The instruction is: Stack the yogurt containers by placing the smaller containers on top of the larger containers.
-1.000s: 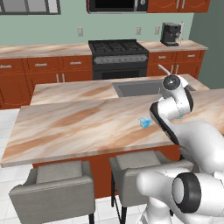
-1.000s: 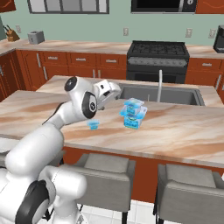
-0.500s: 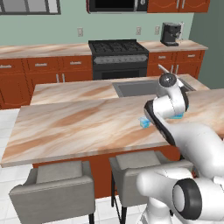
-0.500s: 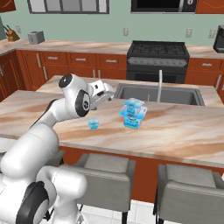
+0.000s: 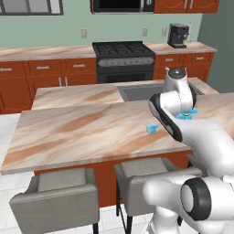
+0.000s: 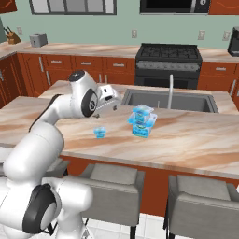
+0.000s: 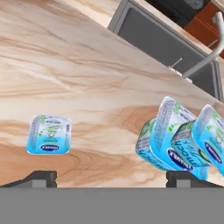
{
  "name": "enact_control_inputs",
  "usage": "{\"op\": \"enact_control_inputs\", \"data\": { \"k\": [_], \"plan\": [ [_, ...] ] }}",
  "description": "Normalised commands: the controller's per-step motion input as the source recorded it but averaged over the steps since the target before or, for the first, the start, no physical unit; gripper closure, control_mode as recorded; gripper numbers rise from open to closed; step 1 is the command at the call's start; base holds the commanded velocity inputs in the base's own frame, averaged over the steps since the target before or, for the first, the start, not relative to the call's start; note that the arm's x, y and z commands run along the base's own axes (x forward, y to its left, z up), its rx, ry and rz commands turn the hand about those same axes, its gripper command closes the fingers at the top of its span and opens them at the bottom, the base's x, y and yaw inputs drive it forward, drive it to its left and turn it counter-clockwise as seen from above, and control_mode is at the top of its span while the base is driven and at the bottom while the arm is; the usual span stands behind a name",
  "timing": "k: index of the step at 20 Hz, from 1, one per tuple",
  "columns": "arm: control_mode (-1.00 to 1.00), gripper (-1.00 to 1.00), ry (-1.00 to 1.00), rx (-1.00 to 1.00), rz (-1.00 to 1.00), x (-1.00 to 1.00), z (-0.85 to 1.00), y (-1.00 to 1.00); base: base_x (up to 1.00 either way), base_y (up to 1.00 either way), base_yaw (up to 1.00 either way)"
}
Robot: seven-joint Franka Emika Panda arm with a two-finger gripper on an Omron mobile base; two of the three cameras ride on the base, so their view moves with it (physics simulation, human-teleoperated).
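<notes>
**Arm is moving toward the small yogurt tub; hand open and empty**

Since a second ago the arm has swung toward the small tub. The tubs themselves have not moved.

The smallest yogurt container (image 6: 99,132) stands alone on the tabletop (image 6: 186,140), well apart from the other two. It is a tiny cube-like tub with a light-blue body and a blue band; the hand view shows it at the left (image 7: 49,134) and the left base view beside the arm's elbow (image 5: 152,127). The two larger yogurt containers (image 6: 142,121) are together, one on the other, to the right of the small one and just in front of the sink (image 6: 186,101). In the hand view this pair (image 7: 179,140) looks tilted, but that camera itself is rolled, so I cannot tell their true lean.

The hand hangs above the tabletop, to the left of the stack and behind the small tub. Its fingers (image 7: 41,177) stand wide apart and nothing is between them.

The tabletop is a marble-patterned island in beige and brown, with a curved faucet (image 6: 171,88) at the sink. Three grey stools (image 6: 112,186) stand at its near edge. Behind are red-brown cabinets, a black stove (image 6: 169,60), a green wall and a coffee machine (image 5: 178,35) on the back counter.
</notes>
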Motion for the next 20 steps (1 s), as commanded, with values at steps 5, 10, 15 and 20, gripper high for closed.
{"op": "enact_control_inputs", "data": {
  "k": [5, 10, 15, 20],
  "plan": [
    [-1.0, -1.0, 0.19, 0.13, 0.0, -0.09, 0.0, 0.04, 0.0, 0.0, 0.0],
    [-1.0, -1.0, 0.14, 0.12, 0.0, -0.21, 0.0, 0.15, 0.0, 0.0, 0.0],
    [-1.0, -1.0, 0.06, 0.07, 0.0, -0.28, 0.0, 0.28, 0.0, 0.0, 0.0],
    [-1.0, -1.0, 0.01, 0.01, 0.0, -0.27, -0.09, 0.21, 0.0, 0.0, 0.0]
  ]
}}
